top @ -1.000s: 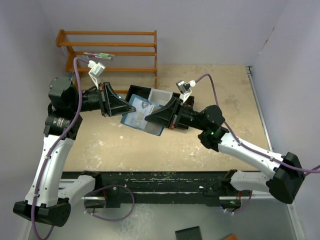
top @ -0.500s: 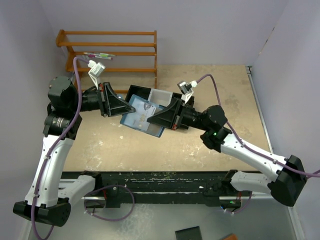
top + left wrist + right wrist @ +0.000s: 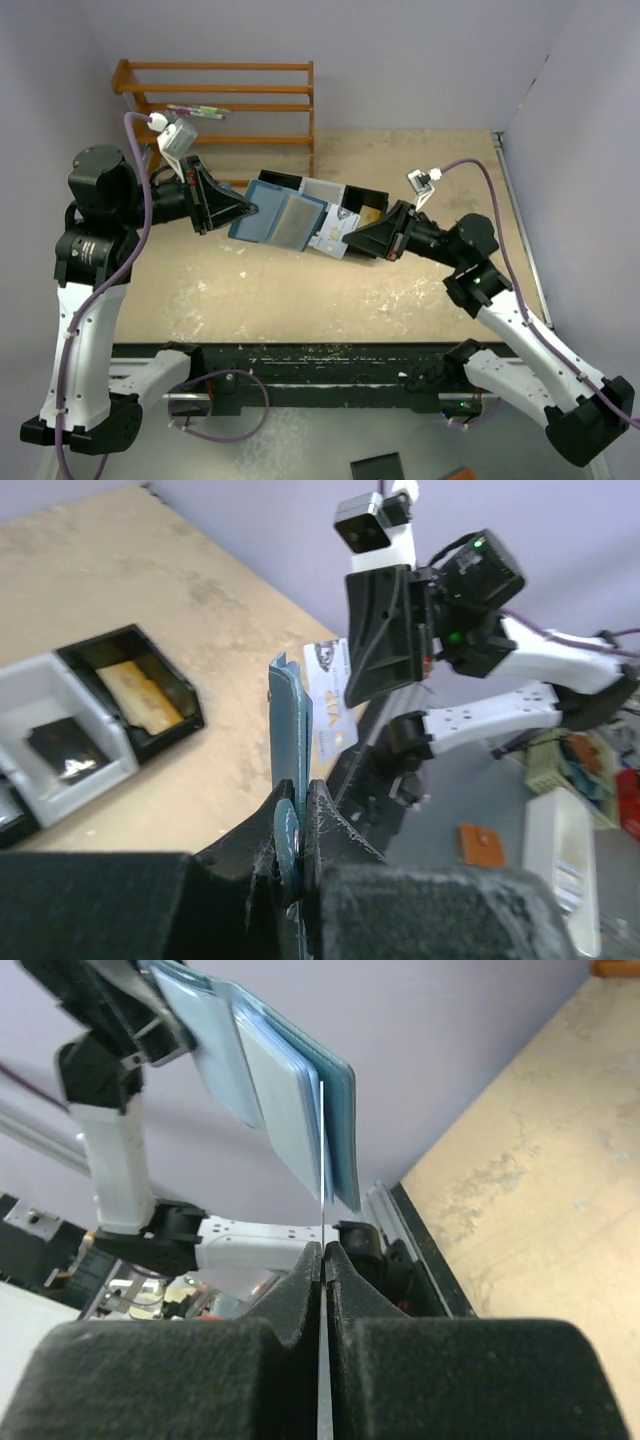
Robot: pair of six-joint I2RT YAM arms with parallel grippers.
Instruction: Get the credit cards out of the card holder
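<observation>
Above the middle of the table point(image 3: 430, 180), the left gripper point(image 3: 248, 210) is clamped on one edge of the blue card holder point(image 3: 278, 216), which hangs in the air. The right gripper point(image 3: 350, 240), pinched tight on a white credit card point(image 3: 330, 232), holds it just beside the holder's opposite edge, over the black-and-white tray point(image 3: 322, 188).

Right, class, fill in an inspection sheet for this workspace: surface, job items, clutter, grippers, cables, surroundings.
Surface: tan table, scuffed and speckled.
Job's things: blue card holder held in the air; white card at its right edge, cannot tell if fully out; gold-tan card lying in the tray's black compartment.
Clutter: black-and-white tray, a dark item in its white compartment.
Grippers: left gripper shut on the card holder; right gripper shut on the white card.
Cables: purple cables along both arms.
Surroundings: wooden rack at the back, lilac walls.
</observation>
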